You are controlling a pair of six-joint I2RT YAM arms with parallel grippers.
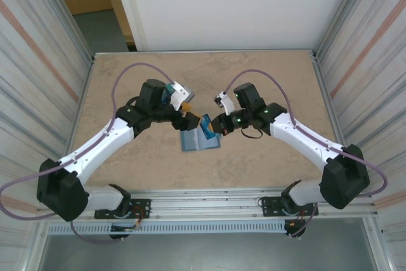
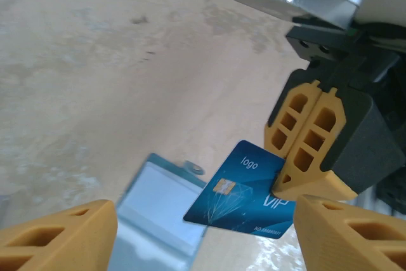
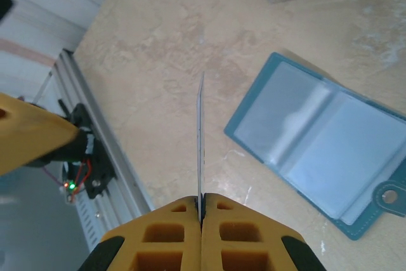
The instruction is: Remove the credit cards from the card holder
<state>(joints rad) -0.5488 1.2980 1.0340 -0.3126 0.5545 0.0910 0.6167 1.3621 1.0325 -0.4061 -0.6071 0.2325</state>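
At mid-tabletop (image 1: 266,80), the left gripper (image 1: 188,115) waits with jaws apart beside the blue card (image 2: 244,188), likely ready to take it. The right gripper (image 3: 200,204) is clenched on the card's corner and holds it clear of the holder (image 3: 317,150). The holder lies flat and open below, and the pockets that show look empty.

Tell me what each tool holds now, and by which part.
The right tool pinches a blue credit card by one edge. The left tool is open and holds nothing.
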